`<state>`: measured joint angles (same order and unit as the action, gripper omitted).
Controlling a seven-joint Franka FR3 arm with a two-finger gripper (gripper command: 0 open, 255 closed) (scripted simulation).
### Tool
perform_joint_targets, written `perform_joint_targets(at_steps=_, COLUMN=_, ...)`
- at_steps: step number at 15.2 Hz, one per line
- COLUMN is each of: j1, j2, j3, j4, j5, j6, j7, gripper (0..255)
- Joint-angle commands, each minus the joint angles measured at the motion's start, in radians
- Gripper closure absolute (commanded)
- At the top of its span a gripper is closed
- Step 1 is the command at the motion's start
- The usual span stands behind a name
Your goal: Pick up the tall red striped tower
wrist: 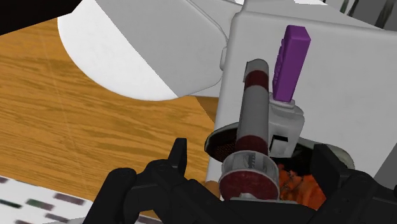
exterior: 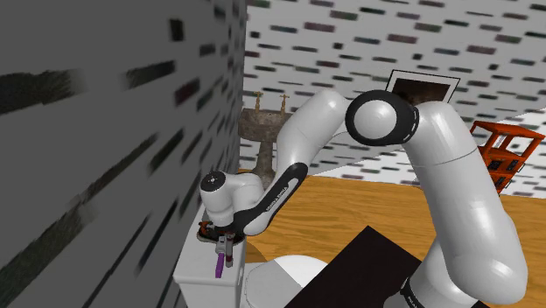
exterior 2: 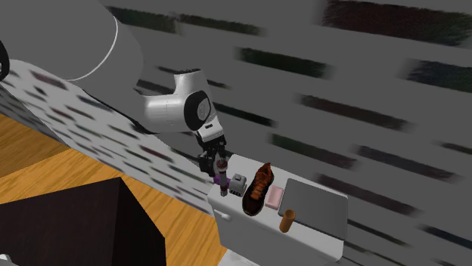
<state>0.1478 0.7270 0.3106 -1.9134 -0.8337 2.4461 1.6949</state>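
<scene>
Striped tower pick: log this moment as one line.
tower: grey, dark red bands, beside purple block on white cabinet | gripper: open, straddling tower, no contact | phase: pre-grasp

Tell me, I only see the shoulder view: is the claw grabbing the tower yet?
Observer: No. In the wrist view the gripper is open, its fingers wide apart either side of the tower.
Operator: What else is up there?
Observer: The second exterior view shows a brown shoe just past the tower.
Operator: Anything more?
Observer: A pink block lies beside the shoe.
</scene>
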Motion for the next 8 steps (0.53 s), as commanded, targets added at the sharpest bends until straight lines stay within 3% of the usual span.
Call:
perform_joint_targets(at_steps=1, j1=0.01, j2=0.029, j3=-0.013, j4=0.013, j5=-0.017, j6=0.015, j7=0.017, gripper=0)
perform_joint_targets(at_steps=3, j1=0.011, j2=0.029, j3=-0.013, j4=0.012, j5=-0.017, j6=0.015, j7=0.017, gripper=0)
perform_joint_targets(at_steps=4, j1=0.011, j2=0.029, j3=-0.013, j4=0.011, j5=-0.017, j6=0.016, j7=0.017, gripper=255)
perform_joint_targets(at_steps=8, j1=0.011, j2=0.029, j3=-0.013, j4=0.011, j5=-0.017, j6=0.016, j7=0.017, gripper=255)
